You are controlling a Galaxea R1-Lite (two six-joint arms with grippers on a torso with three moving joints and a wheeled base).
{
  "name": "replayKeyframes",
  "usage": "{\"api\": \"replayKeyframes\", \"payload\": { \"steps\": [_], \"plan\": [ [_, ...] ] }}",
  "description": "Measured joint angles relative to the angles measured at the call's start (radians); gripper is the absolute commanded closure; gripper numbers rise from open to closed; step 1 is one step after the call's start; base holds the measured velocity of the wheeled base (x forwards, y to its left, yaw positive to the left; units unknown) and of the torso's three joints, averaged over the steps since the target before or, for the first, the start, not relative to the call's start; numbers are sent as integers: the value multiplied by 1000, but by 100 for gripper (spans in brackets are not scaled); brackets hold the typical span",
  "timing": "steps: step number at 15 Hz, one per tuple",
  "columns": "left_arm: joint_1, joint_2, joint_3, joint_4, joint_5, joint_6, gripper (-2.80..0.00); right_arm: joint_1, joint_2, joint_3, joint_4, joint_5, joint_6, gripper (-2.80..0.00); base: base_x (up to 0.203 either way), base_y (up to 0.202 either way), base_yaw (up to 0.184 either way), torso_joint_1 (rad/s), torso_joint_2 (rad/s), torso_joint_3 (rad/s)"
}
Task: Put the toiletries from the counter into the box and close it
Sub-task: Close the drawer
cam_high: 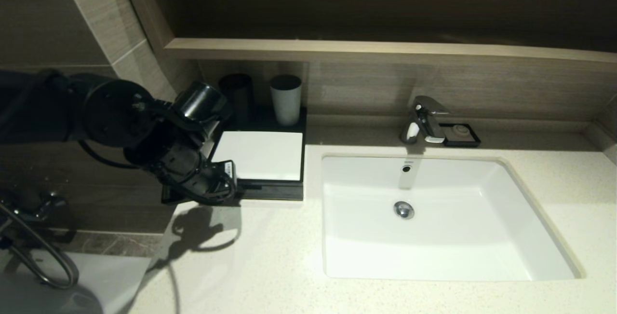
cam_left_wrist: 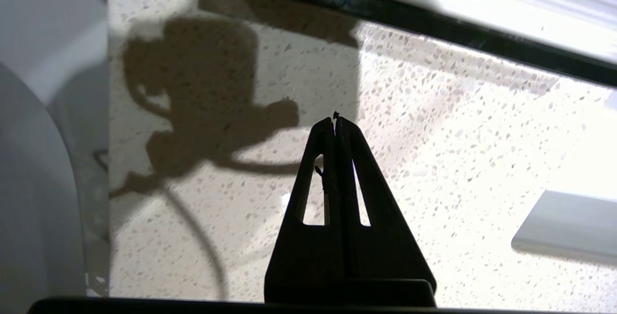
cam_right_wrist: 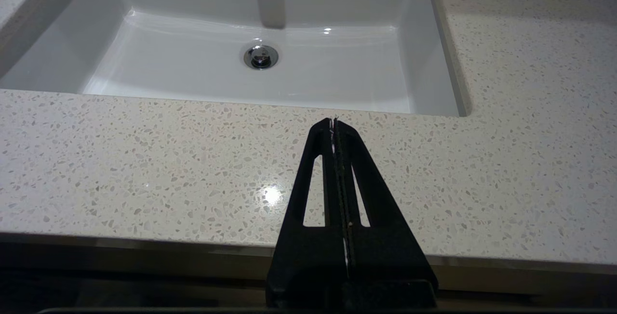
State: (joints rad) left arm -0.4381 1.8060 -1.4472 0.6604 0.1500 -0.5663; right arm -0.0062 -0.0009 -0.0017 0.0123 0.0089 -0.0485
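Note:
The box (cam_high: 260, 155), low and black with a white top panel, stands at the back left of the counter (cam_high: 250, 256), its front flush. No toiletries show in any view. My left arm (cam_high: 193, 169) hangs over the counter just in front of the box's left front corner. In the left wrist view the left gripper (cam_left_wrist: 335, 117) is shut and empty above bare speckled stone (cam_left_wrist: 434, 135), with the box's black edge (cam_left_wrist: 434, 20) beyond it. The right gripper (cam_right_wrist: 333, 120) is shut and empty over the counter's front strip (cam_right_wrist: 144, 159), facing the basin (cam_right_wrist: 193, 63).
A dark cup (cam_high: 236, 93) and a grey cup (cam_high: 286, 99) stand behind the box. The white basin (cam_high: 434, 256) fills the counter's middle, with a chrome tap (cam_high: 424, 121) and a small black soap dish (cam_high: 461, 134) behind it. A wooden ledge (cam_high: 385, 49) runs above.

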Motion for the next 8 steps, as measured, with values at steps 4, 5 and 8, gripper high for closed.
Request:
{"api": "replayKeyframes", "payload": {
  "steps": [4, 5, 8],
  "plan": [
    [69, -135, 97, -13, 3, 69, 0, 0, 0, 0, 0, 0, 0, 0, 0, 0, 0, 0, 0, 0],
    [98, -170, 123, -21, 3, 102, 0, 0, 0, 0, 0, 0, 1, 0, 0, 0, 0, 0, 0, 0],
    [156, -267, 247, -90, 2, 185, 0, 0, 0, 0, 0, 0, 0, 0, 0, 0, 0, 0, 0, 0]
  ]
}}
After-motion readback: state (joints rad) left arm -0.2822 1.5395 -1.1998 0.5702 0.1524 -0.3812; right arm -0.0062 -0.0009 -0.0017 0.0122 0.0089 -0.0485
